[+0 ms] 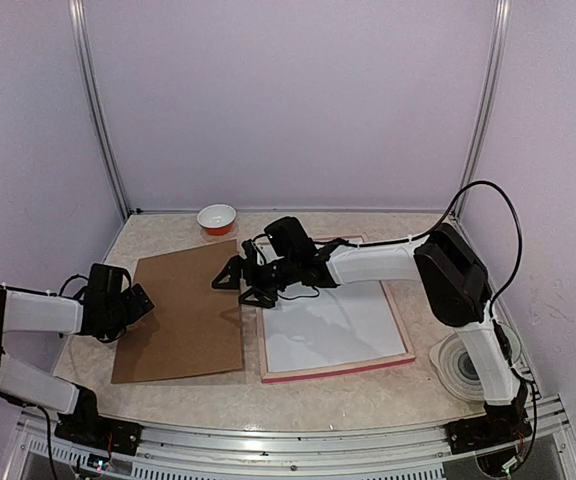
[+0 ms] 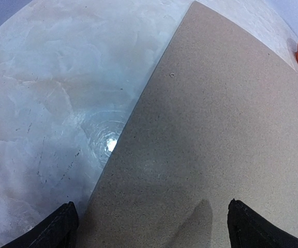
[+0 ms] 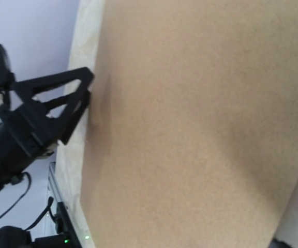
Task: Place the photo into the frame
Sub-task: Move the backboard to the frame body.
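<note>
Two hands stood wide open over the desk (image 1: pixel 368 396), and neither had hold of anything. The left hand (image 1: pixel 136 303) hovered low at the left edge of a brown board (image 1: pixel 183 315) that lay flat on the desk; in its own wrist view one fingertip (image 2: pixel 56 230) was over bare desk and the other over the board, and whether they touched anything could not be told. The right arm reached across from the right, and the right hand (image 1: pixel 236 288) hung above the board's right edge, just beside the top left corner of the frame (image 1: pixel 338 371). The frame lay flat on the right half of the desk, close to the board but apart from it, its pink rim plain along the near side. A white sheet (image 1: pixel 333 330) filled it; whether that was the photo lying face down could not be told. An orange bowl (image 1: pixel 217 217) with a white inside sat behind the board near the back wall. A white round object (image 1: pixel 453 362) sat by the right arm's base.
</note>
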